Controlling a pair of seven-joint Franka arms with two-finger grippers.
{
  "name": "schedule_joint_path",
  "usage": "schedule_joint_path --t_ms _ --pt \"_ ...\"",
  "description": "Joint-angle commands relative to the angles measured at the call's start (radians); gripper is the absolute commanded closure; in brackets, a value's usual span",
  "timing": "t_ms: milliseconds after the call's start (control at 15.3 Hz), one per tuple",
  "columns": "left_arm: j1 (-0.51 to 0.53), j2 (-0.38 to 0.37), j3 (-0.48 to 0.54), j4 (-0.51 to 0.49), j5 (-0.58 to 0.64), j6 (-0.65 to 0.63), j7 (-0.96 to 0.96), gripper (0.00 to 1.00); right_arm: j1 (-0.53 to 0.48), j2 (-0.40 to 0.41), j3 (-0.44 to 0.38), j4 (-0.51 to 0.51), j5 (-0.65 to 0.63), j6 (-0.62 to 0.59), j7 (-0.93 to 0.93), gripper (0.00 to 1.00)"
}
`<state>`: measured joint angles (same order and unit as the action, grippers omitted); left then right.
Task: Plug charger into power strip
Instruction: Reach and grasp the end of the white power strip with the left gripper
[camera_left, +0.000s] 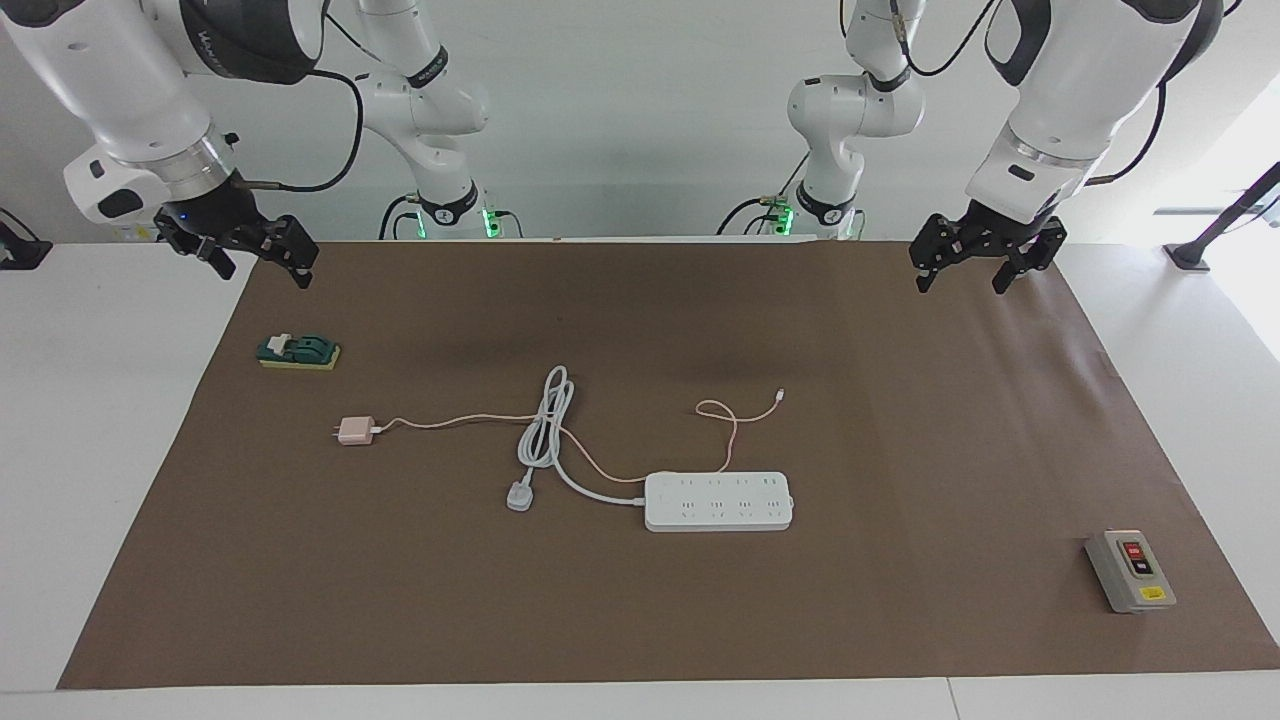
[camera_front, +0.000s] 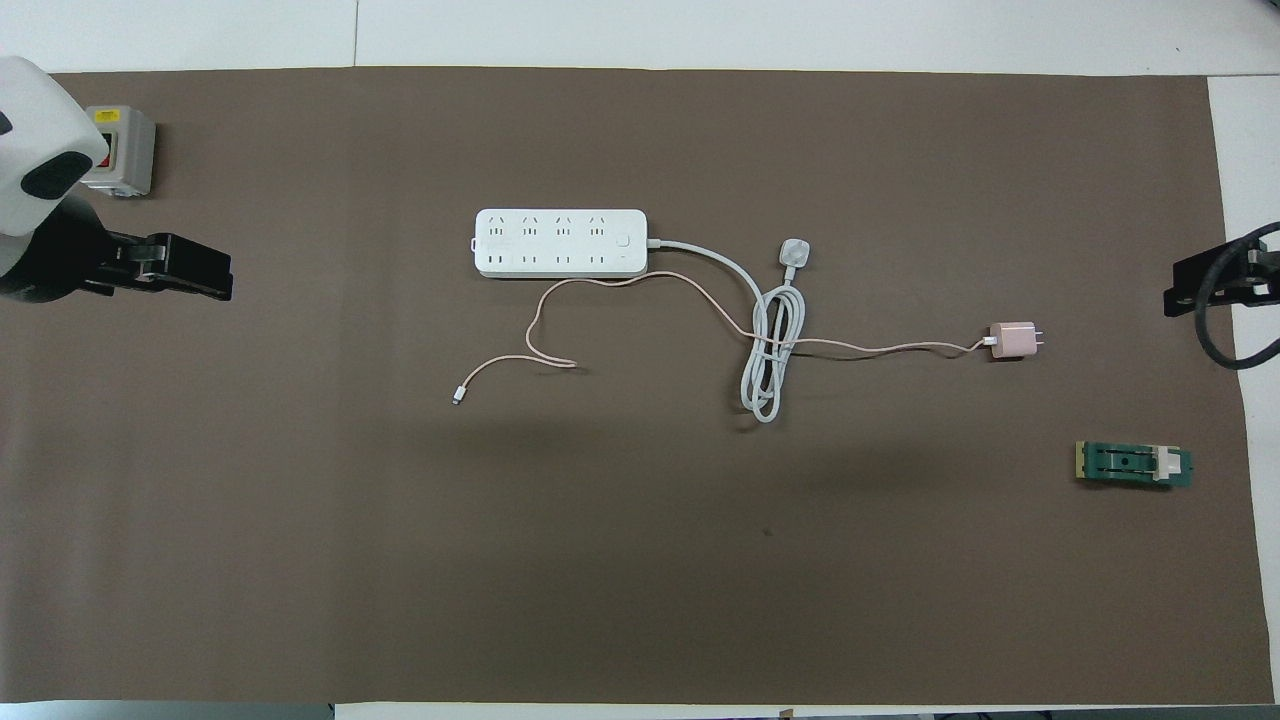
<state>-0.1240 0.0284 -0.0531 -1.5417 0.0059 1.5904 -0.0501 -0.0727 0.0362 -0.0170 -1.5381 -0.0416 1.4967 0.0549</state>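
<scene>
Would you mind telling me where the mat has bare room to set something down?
The brown mat is bare along its whole edge nearest the robots, and between the power strip and the grey switch box. It is crowded mid-table, where the charger, its pink cable and the white cord cross.

Grey switch box: partly covered by left arm in overhead view. Right gripper: cut off by overhead view's edge. Power strip socket details: too small to be told.
</scene>
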Motion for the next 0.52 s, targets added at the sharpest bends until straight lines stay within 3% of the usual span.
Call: schedule_joint_path --t_ms 0,458 --pt "-0.028 -0.001 0.007 -0.004 0.011 0.003 -0.017 0.0 -0.016 0.005 0.008 0.016 -0.003 -0.019 -0.026 0.0" --pt "-0.057 0.01 -0.004 0.0 0.008 -0.001 0.012 0.0 -0.01 -0.024 0.006 0.003 -0.007 -0.01 -0.009 0.0"
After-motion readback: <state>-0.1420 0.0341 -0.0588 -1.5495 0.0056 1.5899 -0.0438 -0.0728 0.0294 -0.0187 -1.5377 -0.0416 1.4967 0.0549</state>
